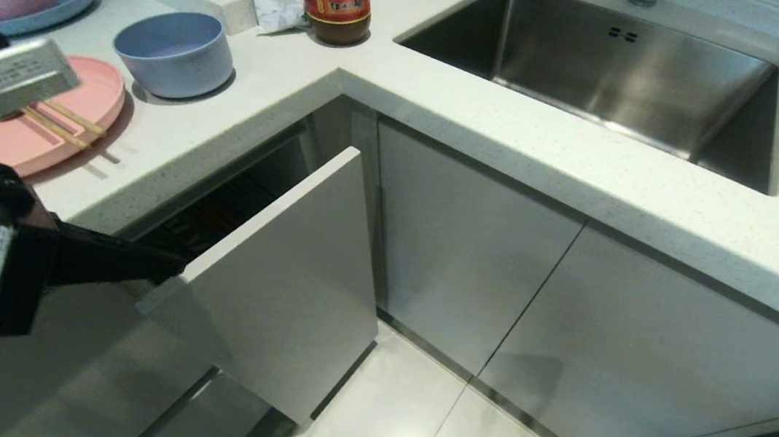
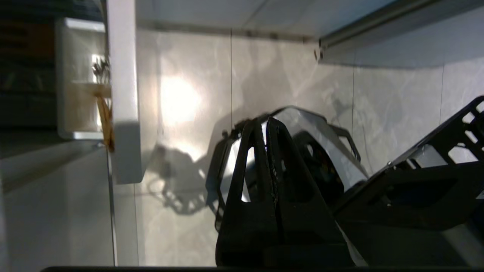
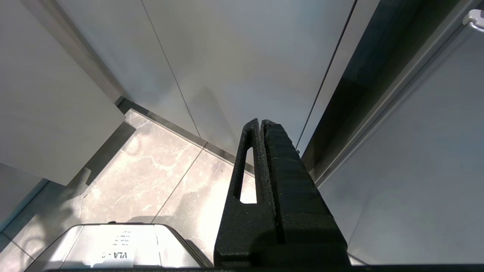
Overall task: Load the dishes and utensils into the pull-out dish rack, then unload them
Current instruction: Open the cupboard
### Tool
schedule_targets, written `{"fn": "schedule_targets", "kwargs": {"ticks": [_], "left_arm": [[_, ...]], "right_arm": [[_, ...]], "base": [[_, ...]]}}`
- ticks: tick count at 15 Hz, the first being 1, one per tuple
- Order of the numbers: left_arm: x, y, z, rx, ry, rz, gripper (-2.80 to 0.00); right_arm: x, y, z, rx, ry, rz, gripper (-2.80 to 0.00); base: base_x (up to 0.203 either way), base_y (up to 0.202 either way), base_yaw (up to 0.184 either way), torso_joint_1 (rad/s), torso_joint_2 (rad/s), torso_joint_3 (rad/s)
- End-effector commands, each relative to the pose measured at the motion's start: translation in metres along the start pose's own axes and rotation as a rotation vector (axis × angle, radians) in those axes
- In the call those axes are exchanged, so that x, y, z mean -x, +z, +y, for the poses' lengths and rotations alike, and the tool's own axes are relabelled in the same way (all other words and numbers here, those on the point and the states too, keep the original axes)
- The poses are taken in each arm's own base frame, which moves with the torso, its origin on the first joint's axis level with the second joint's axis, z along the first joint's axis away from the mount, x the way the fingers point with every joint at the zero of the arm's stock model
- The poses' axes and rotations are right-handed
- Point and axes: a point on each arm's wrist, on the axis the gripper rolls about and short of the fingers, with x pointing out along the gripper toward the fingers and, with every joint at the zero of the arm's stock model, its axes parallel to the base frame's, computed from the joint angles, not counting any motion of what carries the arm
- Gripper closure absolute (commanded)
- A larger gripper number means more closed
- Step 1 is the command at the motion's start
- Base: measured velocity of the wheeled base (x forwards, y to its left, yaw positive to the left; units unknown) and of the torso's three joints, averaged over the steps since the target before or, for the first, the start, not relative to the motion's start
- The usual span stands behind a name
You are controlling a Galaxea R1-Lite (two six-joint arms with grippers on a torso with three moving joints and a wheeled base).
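The pull-out dish rack (image 1: 281,272) stands partly drawn out under the bench (image 1: 445,115) — the left gripper (image 1: 167,268), fingers pressed together and empty, reaches its front's upper edge. The pale-pink plate (image 1: 91,104) carries chopsticks (image 1: 66,123) beside the blue-grey bowl (image 1: 174,51). The right gripper (image 3: 261,124) — fingers closed — hangs above the floor (image 3: 159,177).

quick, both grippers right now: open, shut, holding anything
left gripper: shut, holding nothing, low beside the partly pulled-out dish rack front.
right gripper: shut, holding nothing, parked low by the cabinet doors.
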Motion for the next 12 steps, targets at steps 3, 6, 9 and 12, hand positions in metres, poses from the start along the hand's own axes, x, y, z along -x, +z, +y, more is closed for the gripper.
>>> {"fn": "schedule_targets", "kwargs": {"ticks": [3,6,9,12], "left_arm": [[-0.046,0.009,0.011,0.074,0.027,0.130,0.00],[-0.058,0.012,0.015,0.098,0.096,0.155,0.00],[-0.063,0.015,0.018,0.113,0.214,0.132,0.00],[-0.056,0.016,0.017,0.113,0.218,0.100,0.00]], "right_arm": [[0.000,0.000,0.000,0.000,0.001,-0.003,0.00],[0.000,0.000,0.000,0.000,0.000,-0.003,0.00],[0.000,0.000,0.000,0.000,0.001,-0.003,0.00],[0.000,-0.001,0.000,0.000,-0.001,-0.002,0.00]], "base": [[0.000,0.000,0.000,0.000,0.00,0.000],[0.000,0.000,0.000,0.000,0.00,0.000],[0.000,0.000,0.000,0.000,0.00,0.000],[0.000,0.000,0.000,0.000,0.00,0.000]]}}
